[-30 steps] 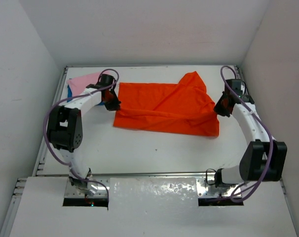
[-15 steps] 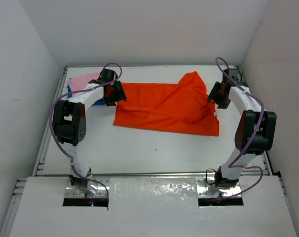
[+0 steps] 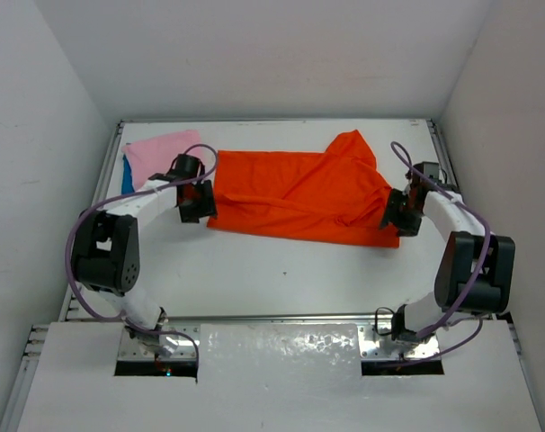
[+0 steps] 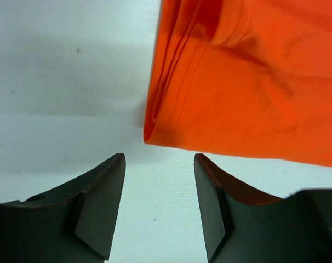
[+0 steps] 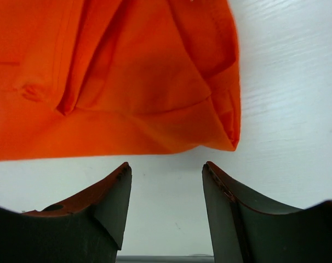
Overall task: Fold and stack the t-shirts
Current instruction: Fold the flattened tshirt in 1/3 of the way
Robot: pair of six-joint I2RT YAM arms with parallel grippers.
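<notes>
Two grippers flank the orange-red t-shirt (image 3: 299, 193), which lies spread across the far half of the table (image 3: 281, 270). The left gripper (image 3: 193, 202) stands just short of the shirt's layered near-left corner, and the right gripper (image 3: 400, 216) just short of its near-right corner. Both have their fingers spread around bare table, gripping nothing. Open tabletop runs from the shirt's near edge to the arm bases. The pink t-shirt (image 3: 160, 148) lies in the far-left corner over the blue t-shirt (image 3: 126, 175).

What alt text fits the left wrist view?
A folded corner of the orange shirt lies on the white table, just ahead of the left tool, whose jaws are open and empty.
</notes>
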